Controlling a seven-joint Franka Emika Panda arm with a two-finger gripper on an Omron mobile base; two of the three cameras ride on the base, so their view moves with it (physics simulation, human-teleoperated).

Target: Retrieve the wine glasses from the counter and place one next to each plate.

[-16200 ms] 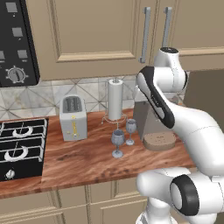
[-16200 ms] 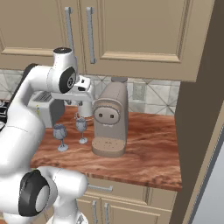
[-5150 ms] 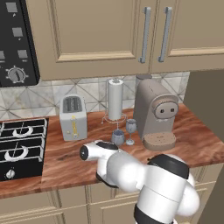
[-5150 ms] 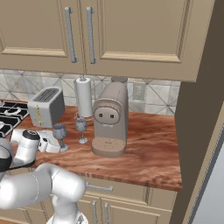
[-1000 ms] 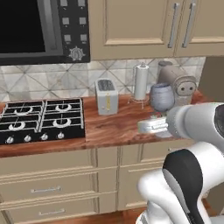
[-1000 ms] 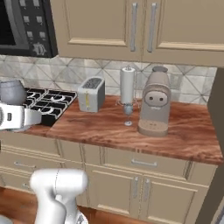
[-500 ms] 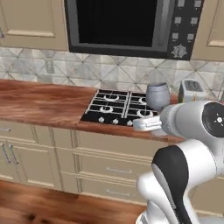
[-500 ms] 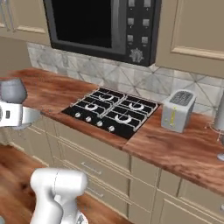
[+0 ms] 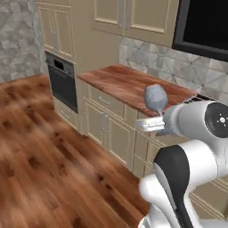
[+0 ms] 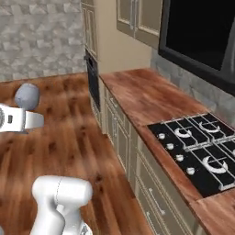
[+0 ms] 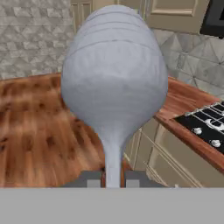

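Between the two dark tips of the tool (image 11: 114, 178), the thin stem of a wine glass (image 11: 114, 83) is pinched, so the tool is clenched on that glass. From the hand camera the rounded blue-grey bowl rises straight up from the tips and hides much of what lies behind it.

From the left base camera the wine glass (image 9: 155, 99) stands upright at the end of the white arm, held out in the air just off the near edge of the reddish-brown wood-grain surface (image 9: 129, 83), with the wooden floor (image 9: 44, 151) well below it. Beige panelled cabinets (image 9: 104, 124) run under that surface, and a dark built-in oven (image 9: 62, 82) sits in the tall cabinet at its far left end.

From the right base camera the same glass (image 10: 26, 97) shows at the left edge above the floor, well apart from the surface (image 10: 142, 98). A black gas stove (image 10: 202, 149) is set into the surface on the right, and a dark microwave (image 10: 202, 32) hangs over it.
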